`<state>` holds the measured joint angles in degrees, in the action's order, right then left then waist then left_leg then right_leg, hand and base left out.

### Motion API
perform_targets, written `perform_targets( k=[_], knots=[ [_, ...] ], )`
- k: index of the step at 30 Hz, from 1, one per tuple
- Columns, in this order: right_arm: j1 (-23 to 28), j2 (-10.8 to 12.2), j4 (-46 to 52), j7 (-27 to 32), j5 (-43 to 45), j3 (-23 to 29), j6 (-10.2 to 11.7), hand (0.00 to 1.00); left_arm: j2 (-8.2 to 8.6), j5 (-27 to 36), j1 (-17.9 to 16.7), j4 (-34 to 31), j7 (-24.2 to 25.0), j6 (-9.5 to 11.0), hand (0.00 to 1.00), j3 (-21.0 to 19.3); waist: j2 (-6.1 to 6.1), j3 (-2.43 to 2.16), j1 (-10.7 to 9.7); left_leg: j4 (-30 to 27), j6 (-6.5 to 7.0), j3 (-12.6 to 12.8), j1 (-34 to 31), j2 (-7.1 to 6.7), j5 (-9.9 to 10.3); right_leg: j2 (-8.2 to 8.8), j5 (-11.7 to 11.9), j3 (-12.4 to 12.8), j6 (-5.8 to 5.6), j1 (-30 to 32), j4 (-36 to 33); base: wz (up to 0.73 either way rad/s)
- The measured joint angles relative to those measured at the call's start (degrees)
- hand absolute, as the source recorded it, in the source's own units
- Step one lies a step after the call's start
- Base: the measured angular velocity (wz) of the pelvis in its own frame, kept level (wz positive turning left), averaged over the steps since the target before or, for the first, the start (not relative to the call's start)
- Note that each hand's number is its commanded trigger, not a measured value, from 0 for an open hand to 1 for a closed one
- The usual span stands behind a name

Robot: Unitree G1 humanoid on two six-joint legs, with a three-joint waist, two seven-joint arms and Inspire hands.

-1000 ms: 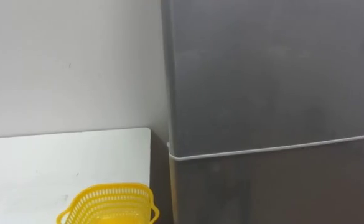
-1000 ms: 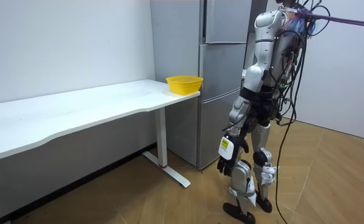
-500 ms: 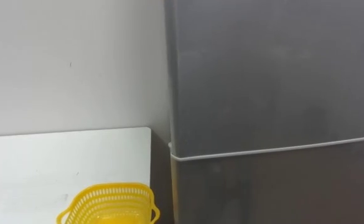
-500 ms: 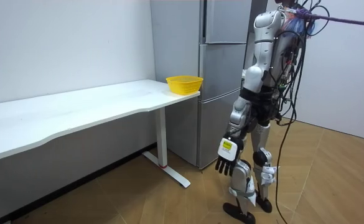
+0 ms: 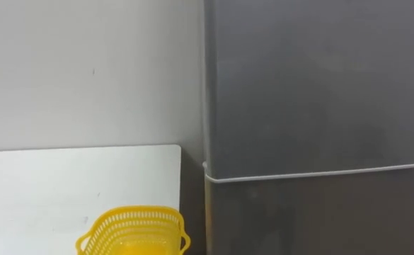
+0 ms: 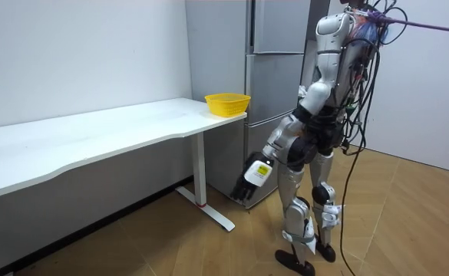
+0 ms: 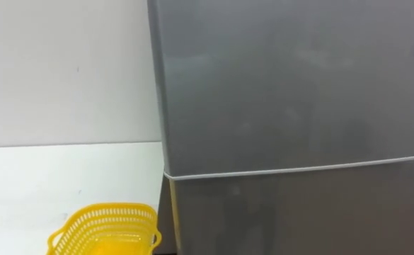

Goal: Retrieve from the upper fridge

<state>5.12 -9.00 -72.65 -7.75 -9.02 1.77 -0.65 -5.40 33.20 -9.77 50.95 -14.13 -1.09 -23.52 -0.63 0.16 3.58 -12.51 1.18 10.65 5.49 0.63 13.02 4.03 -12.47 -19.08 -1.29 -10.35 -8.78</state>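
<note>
Tall grey metal fridge [image 5: 320, 106] right, doors shut. Yellow plastic mesh basket [image 5: 132, 232] on white worktop [image 5: 51, 184], right end, beside fridge. Left hand [image 6: 255, 173] low before fridge, fingers [image 6: 243, 189] loose, empty.

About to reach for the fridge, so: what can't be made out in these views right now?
Inside of the fridge: hidden behind shut doors, every view.
Fridge door: top and right edges cut off by the eye views' borders.
Yellow basket: lower part cut by the eye views' bottom edge; contents too small in the room view.
Left hand: room view, too small to tell whether it touches the fridge.
</note>
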Motion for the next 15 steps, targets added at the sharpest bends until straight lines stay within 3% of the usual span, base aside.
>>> perform_targets(
  k=[8,12,15],
  knots=[
    [0.6,-0.2,1.8,-1.2,6.5,1.3,2.6,0.0,-0.19,2.2,-0.1,-16.7,-8.7,7.5,0.0,-1.2,0.48,-0.33,0.7,0.6,0.02,0.1,-0.8,-0.09,0.0,-0.08,0.0,0.2,-0.01,1.3,-1.0,-0.03],
    [1.4,-0.2,1.7,-1.1,7.3,2.0,4.0,0.0,-0.2,2.2,-0.1,-24.3,-11.9,9.8,0.0,-1.2,0.21,-0.38,1.1,0.8,0.03,0.1,-0.7,-0.2,0.0,-0.07,0.0,0.1,-0.04,1.2,-1.0,0.0],
    [1.5,-0.2,1.6,-1.1,7.2,2.2,4.8,0.0,-0.38,2.2,-0.6,-36.4,-15.4,10.4,0.0,-1.2,0.19,-0.36,1.3,0.8,0.03,-0.1,-0.7,-0.23,0.0,-0.09,0.0,0.2,-0.04,1.2,-0.9,0.0]
  ],
)
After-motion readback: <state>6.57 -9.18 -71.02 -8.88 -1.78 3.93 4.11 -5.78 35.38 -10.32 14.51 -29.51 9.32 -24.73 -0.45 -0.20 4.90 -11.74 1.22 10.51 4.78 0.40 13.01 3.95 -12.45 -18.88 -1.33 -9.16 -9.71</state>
